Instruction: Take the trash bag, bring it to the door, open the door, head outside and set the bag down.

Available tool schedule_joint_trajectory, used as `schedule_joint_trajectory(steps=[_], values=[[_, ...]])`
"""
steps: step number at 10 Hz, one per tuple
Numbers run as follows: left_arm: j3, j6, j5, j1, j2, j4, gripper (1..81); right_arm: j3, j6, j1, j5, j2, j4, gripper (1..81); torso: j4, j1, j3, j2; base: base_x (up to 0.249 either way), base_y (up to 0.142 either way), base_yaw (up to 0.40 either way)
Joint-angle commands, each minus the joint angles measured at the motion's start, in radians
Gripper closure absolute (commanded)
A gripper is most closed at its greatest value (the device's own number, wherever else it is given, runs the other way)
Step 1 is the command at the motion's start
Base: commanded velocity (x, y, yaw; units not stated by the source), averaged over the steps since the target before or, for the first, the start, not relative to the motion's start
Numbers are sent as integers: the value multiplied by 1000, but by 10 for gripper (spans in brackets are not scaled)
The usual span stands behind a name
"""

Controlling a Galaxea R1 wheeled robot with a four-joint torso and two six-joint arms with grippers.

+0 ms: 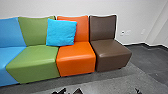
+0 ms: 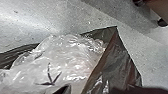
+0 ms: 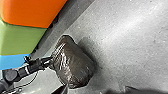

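Bag in tow beside bright seats

Pale wall and grey floor surround a row of seats in blue, green, orange and brown, a cushion propped across the green and orange backs. The step in hand looks like the carry towards the door. The next move calls for a firm hold and a smooth turn, the load kept off the seats.

The bag is in front of the row, over or on the floor; I can't tell which. It is dark, shiny, creased and bulging, with crumpled clear plastic inside. The left end effector seems to pinch its edge; the right end effector's state I can't tell
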Motion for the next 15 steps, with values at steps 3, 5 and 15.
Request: schedule_joint_trajectory(steps=[3,5,15], values=[[-12,-7,66,-102,17,-4,10,0,0,95,-35,-23,19,10,0,0,0,0,0,0,0],[-70,-7,66,-94,57,-3,10,-10,0,95,-35,-10,16,10,-35,0,-83,0,0,0,0],[-75,-7,66,-86,71,-3,10,-39,0,100,-36,20,17,10,-11,141,-81,-216,0,0,0]])
